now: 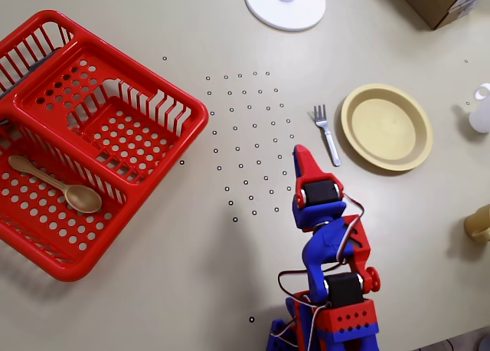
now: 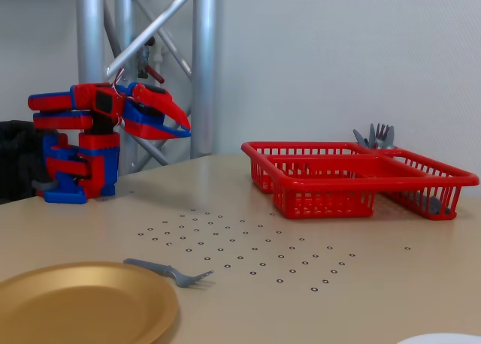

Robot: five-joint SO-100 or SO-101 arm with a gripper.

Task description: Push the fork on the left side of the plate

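The small silver-grey fork (image 1: 327, 134) lies on the table just left of the pale-yellow plate (image 1: 387, 126) in the overhead view, tines pointing away from the arm. In the fixed view the fork (image 2: 167, 270) lies right of the plate (image 2: 83, 303), close to its rim. My red and blue gripper (image 1: 298, 151) is shut and empty, raised above the table a short way left of the fork's handle end. In the fixed view the gripper (image 2: 184, 126) hangs well above the table, pointing right.
A red slotted basket (image 1: 84, 136) stands at the left and holds a tan wooden spoon (image 1: 57, 185). A flat white disc with a knob (image 1: 285, 2), a cardboard box (image 1: 444, 0) and a white object (image 1: 482, 109) lie at the far side and right.
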